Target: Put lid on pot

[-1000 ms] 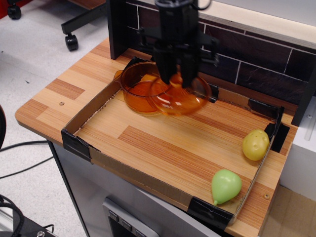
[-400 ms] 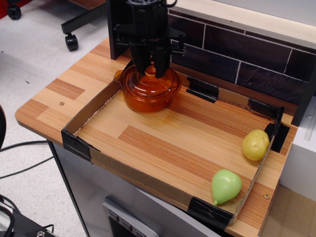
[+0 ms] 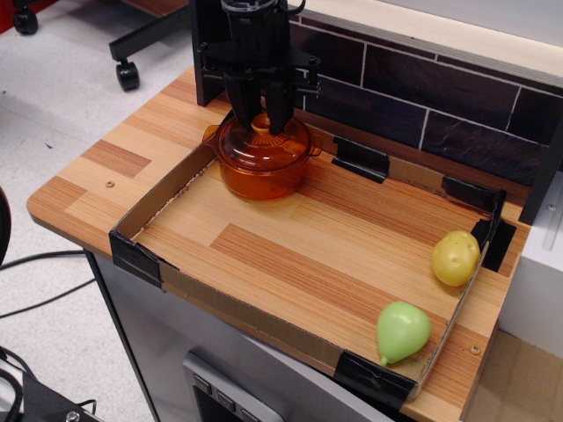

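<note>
Gripper (image 3: 261, 119) fingers now stand parted either side of the lid's knob, still holding it; a moment ago they hid the knob, and a second ago they carried the lid tilted in the air to the right of the pot. The lid (image 3: 262, 139) now sits level on the pot (image 3: 261, 167), its rim matching the pot's rim all round as far as this view shows. I judge the placing done, with only the release and the retreat upward left.

Both pieces are translucent orange plastic, glossy, the lid a shallow dome with a small funnel-shaped knob, the pot deep and round with little side handles. The pot stands in the far left corner of a low cardboard tray (image 3: 220, 308) taped at its corners with black tape. Well apart, at the tray's right end, lie a yellow potato (image 3: 456, 257) and a green pear (image 3: 402, 331), both smooth toy pieces. The desk (image 3: 84, 180) beneath is wood-grain laminate, backed by dark tiles.
</note>
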Robot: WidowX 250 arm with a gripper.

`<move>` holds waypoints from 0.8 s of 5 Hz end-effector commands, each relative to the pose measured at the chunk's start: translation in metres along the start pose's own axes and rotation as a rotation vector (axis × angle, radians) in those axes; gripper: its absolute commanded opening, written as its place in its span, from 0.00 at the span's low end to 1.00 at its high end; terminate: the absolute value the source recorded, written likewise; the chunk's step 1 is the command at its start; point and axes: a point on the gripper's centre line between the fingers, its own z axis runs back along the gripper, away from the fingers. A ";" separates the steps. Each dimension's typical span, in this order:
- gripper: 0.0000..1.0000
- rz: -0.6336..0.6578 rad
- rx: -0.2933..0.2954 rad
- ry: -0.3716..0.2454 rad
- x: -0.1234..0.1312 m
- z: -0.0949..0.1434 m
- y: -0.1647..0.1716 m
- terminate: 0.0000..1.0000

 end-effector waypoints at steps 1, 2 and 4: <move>0.00 0.022 0.007 -0.045 0.019 0.007 0.002 0.00; 0.00 -0.003 0.018 -0.052 0.018 0.010 0.003 0.00; 1.00 -0.062 -0.012 -0.039 0.006 0.030 -0.001 0.00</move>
